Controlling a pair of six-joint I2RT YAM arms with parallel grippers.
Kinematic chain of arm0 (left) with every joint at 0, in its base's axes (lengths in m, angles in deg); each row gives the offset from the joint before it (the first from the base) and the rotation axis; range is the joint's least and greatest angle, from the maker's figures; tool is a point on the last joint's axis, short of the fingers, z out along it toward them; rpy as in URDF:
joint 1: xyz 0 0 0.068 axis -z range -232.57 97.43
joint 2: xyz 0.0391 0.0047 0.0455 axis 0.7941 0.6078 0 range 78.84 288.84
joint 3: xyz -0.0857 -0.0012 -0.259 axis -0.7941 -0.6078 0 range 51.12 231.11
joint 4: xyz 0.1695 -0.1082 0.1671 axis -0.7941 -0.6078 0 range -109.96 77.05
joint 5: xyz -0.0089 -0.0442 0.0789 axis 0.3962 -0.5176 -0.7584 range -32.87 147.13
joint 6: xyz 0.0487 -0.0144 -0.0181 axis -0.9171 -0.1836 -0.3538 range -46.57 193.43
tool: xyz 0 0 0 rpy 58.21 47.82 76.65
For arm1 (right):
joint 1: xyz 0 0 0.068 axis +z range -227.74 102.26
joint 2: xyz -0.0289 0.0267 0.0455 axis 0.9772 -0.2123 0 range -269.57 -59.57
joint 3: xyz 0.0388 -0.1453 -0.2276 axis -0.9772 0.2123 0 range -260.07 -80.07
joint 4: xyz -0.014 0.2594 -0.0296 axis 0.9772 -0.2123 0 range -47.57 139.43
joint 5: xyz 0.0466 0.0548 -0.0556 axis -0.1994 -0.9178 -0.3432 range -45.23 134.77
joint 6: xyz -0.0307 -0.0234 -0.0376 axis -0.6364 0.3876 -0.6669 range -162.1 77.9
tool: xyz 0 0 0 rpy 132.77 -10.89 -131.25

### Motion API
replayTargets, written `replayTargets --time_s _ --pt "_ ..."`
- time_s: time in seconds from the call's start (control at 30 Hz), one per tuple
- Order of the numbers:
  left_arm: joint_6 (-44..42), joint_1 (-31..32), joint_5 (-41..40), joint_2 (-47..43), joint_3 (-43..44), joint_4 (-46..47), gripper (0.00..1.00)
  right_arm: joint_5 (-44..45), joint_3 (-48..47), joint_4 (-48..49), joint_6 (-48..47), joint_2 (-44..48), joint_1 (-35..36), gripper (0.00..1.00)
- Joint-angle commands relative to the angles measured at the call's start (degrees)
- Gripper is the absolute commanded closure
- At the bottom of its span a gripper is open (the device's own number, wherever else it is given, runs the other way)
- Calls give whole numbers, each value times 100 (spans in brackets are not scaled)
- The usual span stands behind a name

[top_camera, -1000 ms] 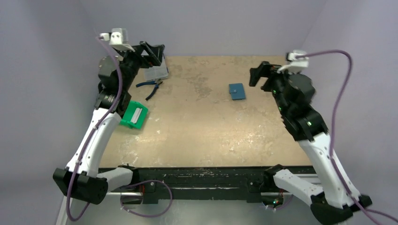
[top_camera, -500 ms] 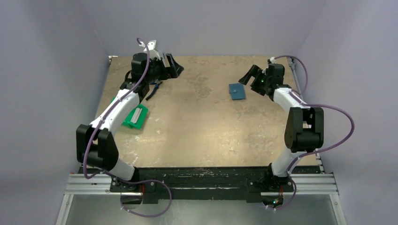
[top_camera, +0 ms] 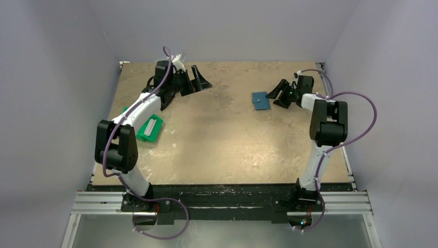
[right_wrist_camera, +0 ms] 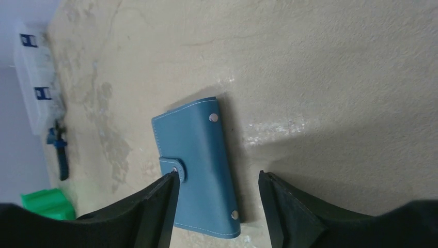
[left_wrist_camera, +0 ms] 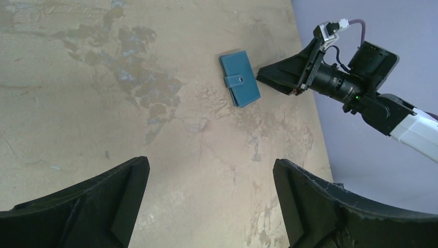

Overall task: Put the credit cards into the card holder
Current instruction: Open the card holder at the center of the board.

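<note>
From above, my left gripper (top_camera: 199,82) hangs wide open and empty over the table's (top_camera: 222,150) far left. My right gripper (top_camera: 280,93) is open just beside the shut blue card holder (top_camera: 261,101). A pale credit card (top_camera: 151,127) lies in the green tray (top_camera: 140,135).

From my left wrist, the jaws are wide apart with nothing between them, and the card holder (left_wrist_camera: 239,79) lies far ahead.

From my right wrist, the jaws are open over the card holder's (right_wrist_camera: 199,155) edge and hold nothing.

I'm looking down on a tan desk (top_camera: 227,150), its top mottled with darker stains and pale scuffs, thickest toward 12 o'clock. Plain lilac-grey walls (top_camera: 51,77) close it in at 9, 12 and 3 o'clock. A black and silver rail (top_camera: 222,202) runs along its 6 o'clock edge under soft, even light.
</note>
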Motion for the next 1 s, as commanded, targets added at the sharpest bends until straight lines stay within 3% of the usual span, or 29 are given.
replayTargets --time_s 0.0,0.17,0.3,0.43,0.53,0.8,0.87,0.97 --pt "210 42 312 15 118 469 1 -3 -349 -428 -642 -83 45 35" --pt "119 158 354 172 203 367 1 -433 -231 -87 -476 -372 436 59" --pt "-33 338 391 427 375 -28 1 -241 76 255 -491 -215 1059 71" --pt "379 504 721 725 221 221 2 -145 653 770 -304 283 1471 100" --pt "1027 615 993 966 -142 1089 9 15 1049 893 -298 859 1731 100" --pt "883 940 539 1093 -113 717 29 803 1869 518 -399 2637 2224 100" --pt "1049 1008 790 1172 -151 904 27 732 1991 589 -419 2962 2322 100" --pt "1666 986 1739 1329 -289 1954 14 281 2027 586 -421 3273 2340 100"
